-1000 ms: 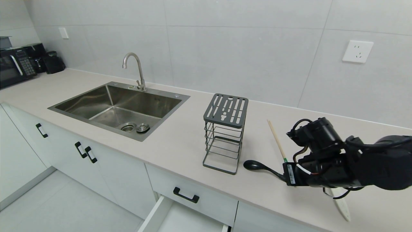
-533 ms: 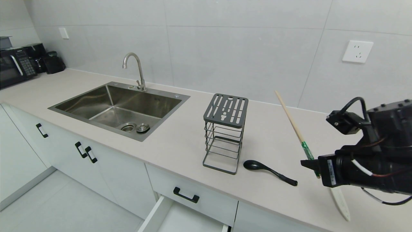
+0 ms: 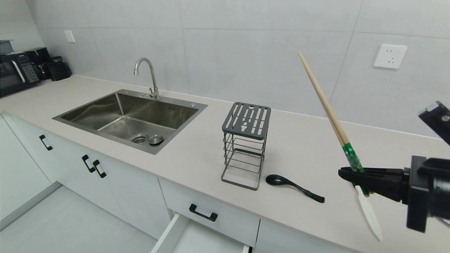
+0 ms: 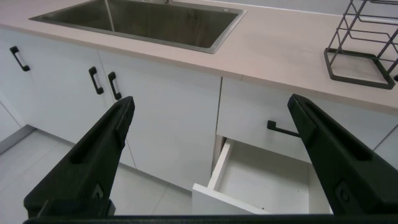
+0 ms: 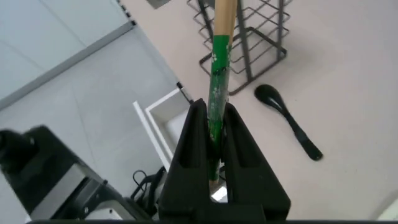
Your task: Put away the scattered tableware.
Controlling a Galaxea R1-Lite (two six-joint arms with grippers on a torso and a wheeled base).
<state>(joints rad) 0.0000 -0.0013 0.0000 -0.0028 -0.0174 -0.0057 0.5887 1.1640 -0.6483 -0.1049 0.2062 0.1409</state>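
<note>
My right gripper (image 3: 346, 173) is shut on a pair of wooden chopsticks (image 3: 327, 105) at their green-painted end, above the right side of the counter. The sticks slant up and to the left, clear of the surface. In the right wrist view the chopsticks (image 5: 221, 37) run out from the closed right gripper (image 5: 211, 109). A black spoon (image 3: 293, 188) lies on the counter beside the grey wire utensil rack (image 3: 246, 144); both the spoon (image 5: 289, 118) and the rack (image 5: 249, 37) are to the left of my right gripper. A white utensil (image 3: 369, 214) lies near the counter's front edge. My left gripper (image 4: 208, 155) hangs open, low in front of the cabinets.
A steel sink (image 3: 130, 117) with a tap (image 3: 149, 75) is set in the counter at left. Below the rack, a drawer (image 3: 190, 235) stands pulled out; its inside (image 4: 261, 180) is white. A microwave (image 3: 15, 72) sits far left. A wall socket (image 3: 390, 56) is behind.
The right gripper has risen from the counter and pulled back to the right with the chopsticks, which now slant steeply upward. The black spoon is uncovered. The left arm has not moved.
</note>
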